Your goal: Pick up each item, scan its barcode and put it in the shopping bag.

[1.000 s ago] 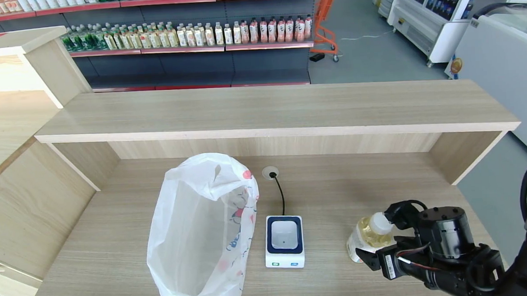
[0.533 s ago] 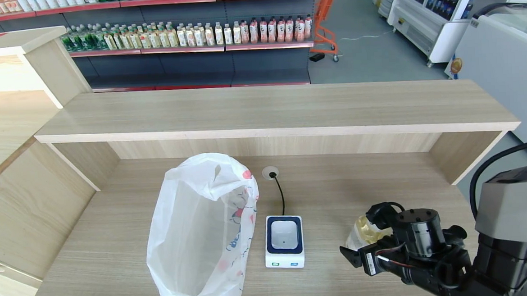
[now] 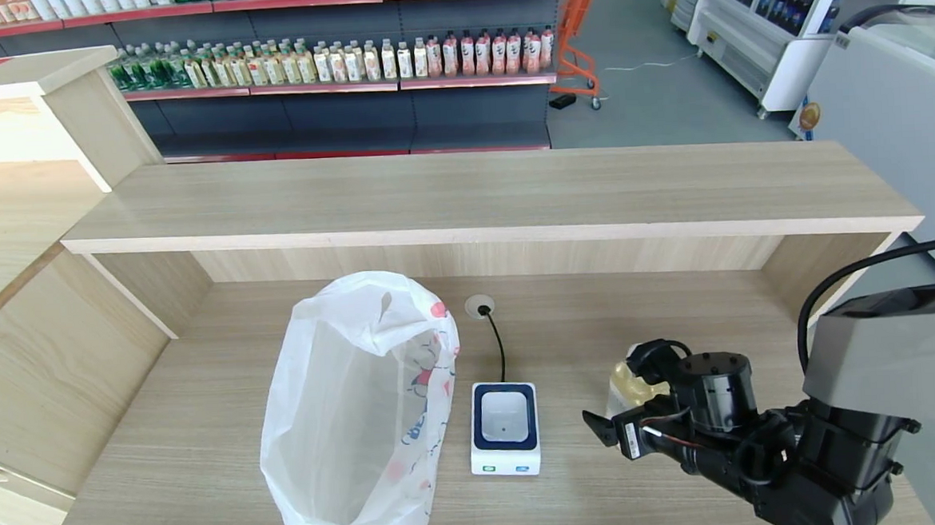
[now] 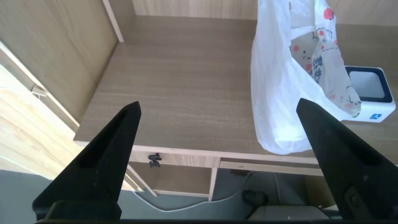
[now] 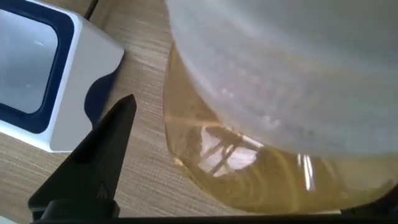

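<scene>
So the bottle [image 3: 622, 386] is between the open right jaws just beside the scanner [image 3: 505, 427] — left jaws are held wide open. Its barcode should be turned squarely toward the scanner window.

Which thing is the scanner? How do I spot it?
Look at the low wooden counter. Beside the white shopping bag sits the barcode scanner. It is the only small white box, with a dark blue frame and a black cable.
</scene>
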Available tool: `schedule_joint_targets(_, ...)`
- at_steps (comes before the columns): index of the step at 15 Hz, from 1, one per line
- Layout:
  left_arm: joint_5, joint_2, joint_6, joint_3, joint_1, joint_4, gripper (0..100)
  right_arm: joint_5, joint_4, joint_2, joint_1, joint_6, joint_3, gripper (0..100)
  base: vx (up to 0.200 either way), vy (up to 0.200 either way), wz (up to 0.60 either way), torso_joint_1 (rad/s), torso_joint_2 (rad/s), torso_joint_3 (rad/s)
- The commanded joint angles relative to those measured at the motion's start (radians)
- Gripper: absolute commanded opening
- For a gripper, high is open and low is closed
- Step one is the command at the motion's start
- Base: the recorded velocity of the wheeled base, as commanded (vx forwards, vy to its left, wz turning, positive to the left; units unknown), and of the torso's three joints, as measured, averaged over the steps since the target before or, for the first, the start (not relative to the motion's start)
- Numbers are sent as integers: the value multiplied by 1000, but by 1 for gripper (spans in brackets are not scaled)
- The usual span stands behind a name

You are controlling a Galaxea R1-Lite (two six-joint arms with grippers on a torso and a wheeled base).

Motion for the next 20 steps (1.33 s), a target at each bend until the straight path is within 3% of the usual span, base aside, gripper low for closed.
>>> schedule_joint_targets(1, 0, 0, 0, 0, 0, 0, 100, 1, -14, 8, 2, -12, -23, 0, 0, 0, 0, 0, 0, 0)
schedule_joint_targets(12, 0, 0, 0, 0, 0, 0, 100, -5, -41, -1, 11, -81, 3, 0, 0, 0, 0, 0, 0, 0)
schedule_joint_targets(15, 0, 0, 0, 0, 0, 0, 100, 6, -38, -55, 5, -27, 18, 0, 0, 0, 0, 0, 0, 0)
schedule_joint_targets(17, 0, 0, 0, 0, 0, 0, 100, 113, -37, -171, 3, 108, -37, 0, 0, 0, 0, 0, 0, 0)
schedule_joint_targets(20, 0, 0, 0, 0, 0, 0, 100, 294, -12, -391, 0, 184, 9, 0, 0, 0, 0, 0, 0, 0)
